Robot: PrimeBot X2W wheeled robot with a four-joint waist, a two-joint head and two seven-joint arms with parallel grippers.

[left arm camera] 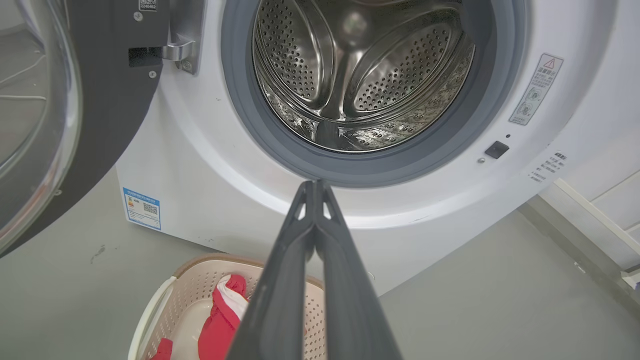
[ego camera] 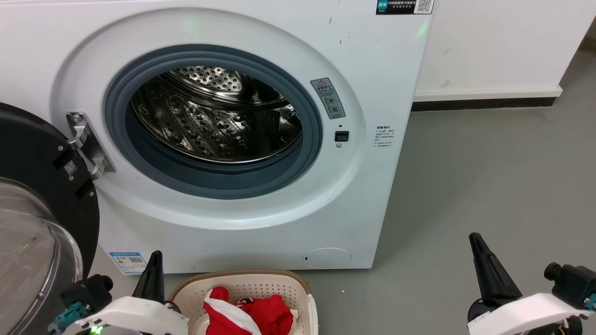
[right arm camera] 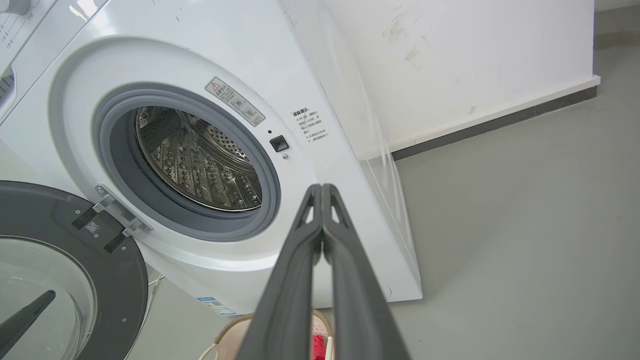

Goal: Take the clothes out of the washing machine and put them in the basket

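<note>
Both claws sit low, nearest the head camera; the left gripper [ego camera: 157,255] has its 2 fingers pressed together tip to tip with nothing between them; the right gripper [ego camera: 474,237] is likewise closed and empty, and each wrist view confirms it. Just right of the left gripper lies the basket [ego camera: 242,275], on the floor [ego camera: 489,177] at the foot of the washer [ego camera: 372,70]; the clothes [ego camera: 263,314], red with white, are heaped inside it, below the rim. The door [ego camera: 37,153] hangs wide open on the robot's left; the drum [ego camera: 209,125] shows bare steel wherever the 3 views reach.

Judging by this, the job looks all but finished; what remains is a check that nothing is left inside. The drum's near bottom is hidden behind the gasket [ego camera: 214,184] lip in the head view; the left wrist view sees deeper and finds no red there, though a small strip behind the lip cannot be ruled out. To do this well, the robot should look down over the lip before calling the task done; should a garment turn up, the fingers would need to part first, enter through the middle of the porthole clear of the gasket, pinch the fabric by a thick fold, and let go only once above the basket. The left arm should also keep off the nearby door.
</note>
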